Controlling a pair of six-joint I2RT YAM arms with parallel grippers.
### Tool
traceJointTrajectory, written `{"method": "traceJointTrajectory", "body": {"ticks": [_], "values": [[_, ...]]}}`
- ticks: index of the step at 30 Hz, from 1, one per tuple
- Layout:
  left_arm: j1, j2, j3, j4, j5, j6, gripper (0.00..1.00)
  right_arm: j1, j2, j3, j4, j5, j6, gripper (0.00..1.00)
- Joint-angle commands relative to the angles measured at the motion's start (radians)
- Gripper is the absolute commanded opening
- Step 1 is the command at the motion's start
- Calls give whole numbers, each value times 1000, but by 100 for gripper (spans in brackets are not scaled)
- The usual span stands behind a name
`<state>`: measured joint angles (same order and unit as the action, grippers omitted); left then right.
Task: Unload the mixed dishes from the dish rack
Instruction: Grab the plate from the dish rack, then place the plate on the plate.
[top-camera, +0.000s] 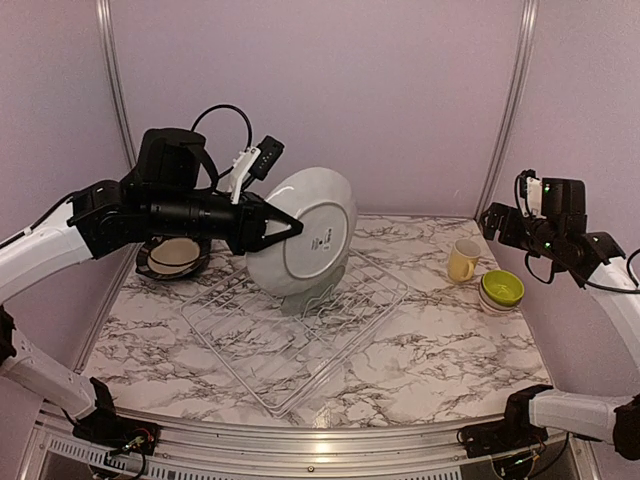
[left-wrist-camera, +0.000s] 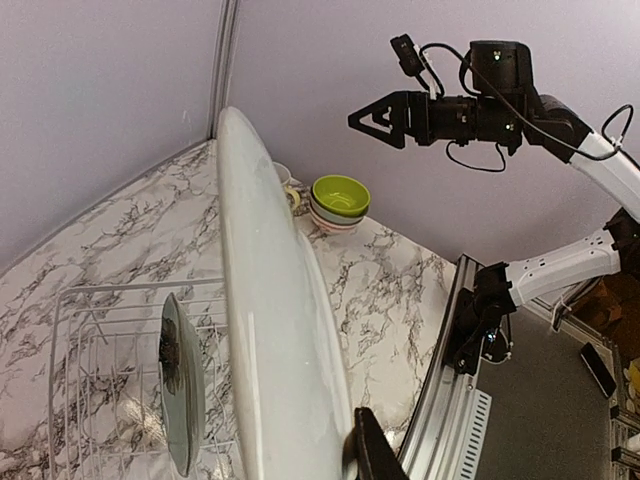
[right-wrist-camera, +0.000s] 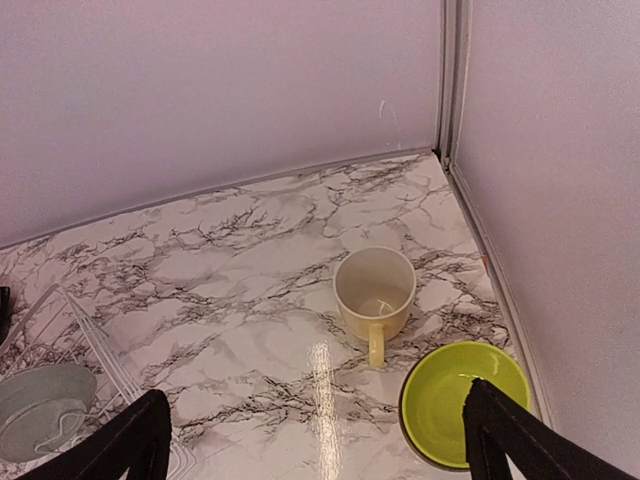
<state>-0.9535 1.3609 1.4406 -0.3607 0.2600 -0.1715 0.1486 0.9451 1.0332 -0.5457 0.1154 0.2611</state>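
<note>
My left gripper (top-camera: 292, 228) is shut on the rim of a round whitish plate (top-camera: 315, 232), holding it on edge in the air above the white wire dish rack (top-camera: 250, 345). The left wrist view shows the plate (left-wrist-camera: 270, 330) edge-on, with one black finger (left-wrist-camera: 372, 452) against it and the other finger hidden behind it. A pale grey-green plate (left-wrist-camera: 183, 390) still stands in the rack (left-wrist-camera: 90, 320). My right gripper (top-camera: 497, 222) hangs open and empty over the back right corner, above the pale yellow mug (right-wrist-camera: 374, 290) and the lime-green bowl (right-wrist-camera: 463, 400).
A black squarish plate (top-camera: 150, 262) carrying a round whitish plate (top-camera: 175, 252) lies at the back left. The lime-green bowl (left-wrist-camera: 340, 193) sits stacked on a greyish-white bowl (left-wrist-camera: 335, 220) and a pink bowl. Walls close in the back and both sides.
</note>
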Motion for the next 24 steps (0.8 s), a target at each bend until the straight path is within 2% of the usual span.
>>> {"method": "traceJointTrajectory", "body": {"ticks": [1, 13, 24], "values": [[27, -136, 6, 231, -175, 46, 0, 0, -5, 18, 21, -1, 12, 99], [110, -192, -11, 67, -640, 86, 0, -1, 9, 23, 28, -14, 14, 98], [295, -114, -38, -69, -823, 179, 0, 0, -6, 23, 20, -21, 17, 99]]}}
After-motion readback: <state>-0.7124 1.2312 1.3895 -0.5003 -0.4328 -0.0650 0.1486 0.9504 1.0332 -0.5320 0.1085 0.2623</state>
